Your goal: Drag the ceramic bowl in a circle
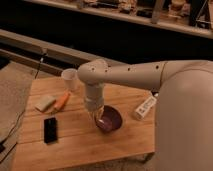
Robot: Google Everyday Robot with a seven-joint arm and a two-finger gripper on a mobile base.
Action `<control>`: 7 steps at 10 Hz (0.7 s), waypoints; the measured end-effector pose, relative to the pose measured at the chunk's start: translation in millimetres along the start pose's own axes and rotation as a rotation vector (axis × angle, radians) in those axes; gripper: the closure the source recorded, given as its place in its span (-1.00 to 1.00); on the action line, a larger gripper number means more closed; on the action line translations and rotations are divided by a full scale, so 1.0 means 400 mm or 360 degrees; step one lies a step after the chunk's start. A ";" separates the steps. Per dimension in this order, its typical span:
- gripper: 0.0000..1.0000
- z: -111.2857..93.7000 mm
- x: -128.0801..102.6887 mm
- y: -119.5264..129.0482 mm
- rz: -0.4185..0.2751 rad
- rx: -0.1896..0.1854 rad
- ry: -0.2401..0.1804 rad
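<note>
On or above the light wooden table [75, 145], from left to right: a pale rectangular sponge-like block [45, 103], a flat black rectangular phone [50, 129], an orange carrot-shaped object [61, 101], a small white cup [69, 78], the round, glossy, dark purple-maroon ceramic bowl [109, 119], and a white rectangular packet [145, 107]. The bowl is right of centre, well apart from the cup. The white arm reaches down from the right; its gripper [96, 114] is at the bowl's left rim, fingers fully closed, apparently pinching the rim wall, though the contact itself is too dim to confirm. Judged by appearance, the bowl is rigid, fairly heavy, slick-glazed and chippable; the rim is the sensible hold, and carrying should stay slow, keeping the base clear of the wood
</note>
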 end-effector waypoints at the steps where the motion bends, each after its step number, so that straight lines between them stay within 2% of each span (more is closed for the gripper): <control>1: 1.00 -0.009 -0.019 -0.040 0.0036 0.0050 -0.0023; 4: 1.00 -0.019 -0.110 -0.106 0.0094 0.0176 -0.0104; 7: 1.00 -0.025 -0.217 -0.119 0.0133 0.0236 -0.0195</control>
